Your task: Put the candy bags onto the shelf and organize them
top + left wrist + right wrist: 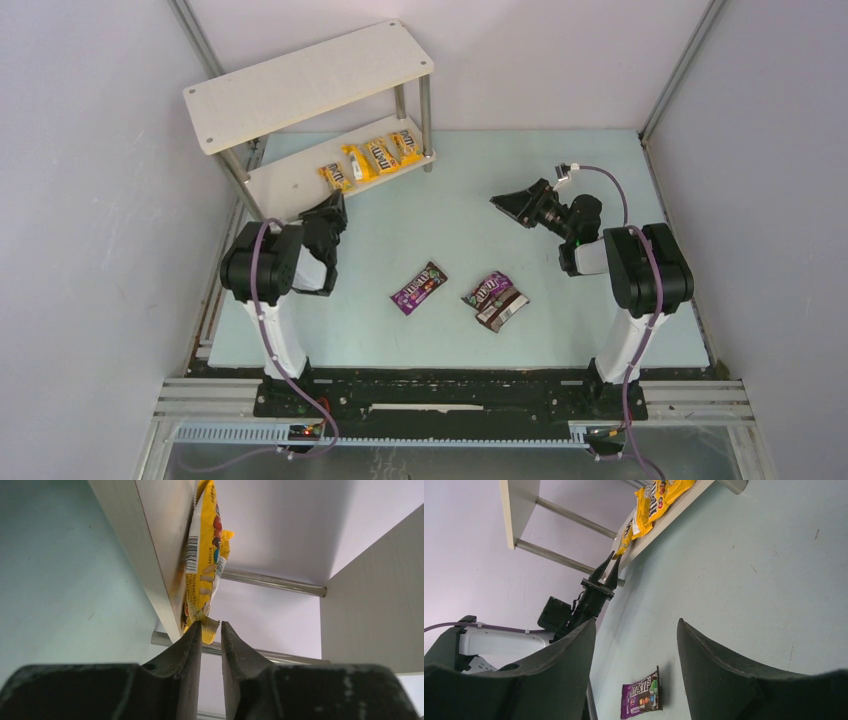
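Closest to the lens, our left gripper (210, 625) stands with jaws narrow. The crimped end of a yellow packet (202, 570) sits right at its tips; whether it is pinched we cannot tell. That packet ends a row of four yellow ones on the lower board of the shelf (300, 85), at 11 o'clock on the table (600, 170). Our right gripper (635, 622) hangs wide and empty at 2 o'clock. Two purple packets (419, 288) and a brown packet (502, 311) lie toward 6 o'clock, the brown touching one purple. We judge these bags light, limp and slick, their contents shifting, so we would pinch a flat crimped end.
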